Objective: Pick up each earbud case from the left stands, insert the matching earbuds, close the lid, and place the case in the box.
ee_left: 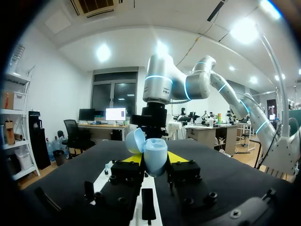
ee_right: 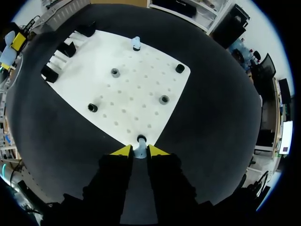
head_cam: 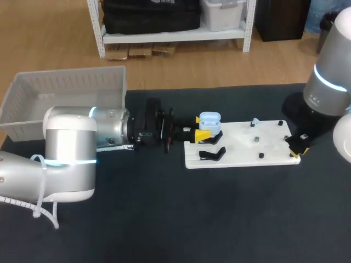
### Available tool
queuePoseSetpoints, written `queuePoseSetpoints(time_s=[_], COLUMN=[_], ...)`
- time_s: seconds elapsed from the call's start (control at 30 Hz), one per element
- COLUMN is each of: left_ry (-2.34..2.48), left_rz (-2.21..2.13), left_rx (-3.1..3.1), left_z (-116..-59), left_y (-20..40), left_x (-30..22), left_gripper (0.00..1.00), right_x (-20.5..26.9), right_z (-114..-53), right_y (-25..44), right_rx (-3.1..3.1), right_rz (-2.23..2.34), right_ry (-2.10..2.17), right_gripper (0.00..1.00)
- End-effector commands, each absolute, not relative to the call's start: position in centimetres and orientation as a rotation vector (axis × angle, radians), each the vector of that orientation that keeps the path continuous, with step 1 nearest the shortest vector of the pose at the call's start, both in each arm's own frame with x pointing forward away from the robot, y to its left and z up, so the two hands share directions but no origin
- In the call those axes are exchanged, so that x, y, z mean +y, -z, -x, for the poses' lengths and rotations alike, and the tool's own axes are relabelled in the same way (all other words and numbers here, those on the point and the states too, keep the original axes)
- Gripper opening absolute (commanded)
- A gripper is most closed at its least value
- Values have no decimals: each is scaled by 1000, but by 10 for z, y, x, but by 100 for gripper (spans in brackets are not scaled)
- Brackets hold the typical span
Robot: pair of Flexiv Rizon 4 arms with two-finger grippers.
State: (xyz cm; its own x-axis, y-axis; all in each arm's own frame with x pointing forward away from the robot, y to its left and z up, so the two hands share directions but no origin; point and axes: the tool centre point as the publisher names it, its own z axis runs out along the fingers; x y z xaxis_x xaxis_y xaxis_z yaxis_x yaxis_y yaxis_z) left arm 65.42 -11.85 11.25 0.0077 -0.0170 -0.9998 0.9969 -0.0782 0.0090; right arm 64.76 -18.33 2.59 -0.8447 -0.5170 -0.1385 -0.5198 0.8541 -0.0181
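Note:
A light blue earbud case [head_cam: 210,120] with its lid up sits in my left gripper [head_cam: 202,127], held over the left end of the white board [head_cam: 241,149]. In the left wrist view the case [ee_left: 155,148] is pinched between both yellow tips of the left gripper [ee_left: 154,159]. My right gripper [head_cam: 299,146] is at the board's right edge. Its tips press both sides of a pale blue earbud [ee_right: 140,151] standing on a peg there, so the right gripper [ee_right: 140,150] is shut on it. A second earbud [ee_right: 136,43] stands on a far peg.
Black case stands [head_cam: 211,154] sit at the board's left end, near the held case. Small black and grey pegs [ee_right: 163,99] dot the board [ee_right: 136,84]. A grey bin [head_cam: 66,96] stands at the table's back left, behind my left arm.

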Motion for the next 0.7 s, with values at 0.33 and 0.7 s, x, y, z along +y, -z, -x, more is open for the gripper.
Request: queuePoseSetpoints(time_s=[0.33, 0.7], left_ry=[1263, 1263], left_rz=[-1253, -1253], left_rx=[1152, 1152], left_z=[-653, -653], left_y=[-112, -112], left_x=[-119, -119], left_gripper=[0, 0], right_x=[-180, -167], right_z=[-642, -635], right_y=[-35, -86], right_rx=[2878, 2849], right_rz=[815, 819], right_ry=[-10, 120], right_gripper=[0, 0])
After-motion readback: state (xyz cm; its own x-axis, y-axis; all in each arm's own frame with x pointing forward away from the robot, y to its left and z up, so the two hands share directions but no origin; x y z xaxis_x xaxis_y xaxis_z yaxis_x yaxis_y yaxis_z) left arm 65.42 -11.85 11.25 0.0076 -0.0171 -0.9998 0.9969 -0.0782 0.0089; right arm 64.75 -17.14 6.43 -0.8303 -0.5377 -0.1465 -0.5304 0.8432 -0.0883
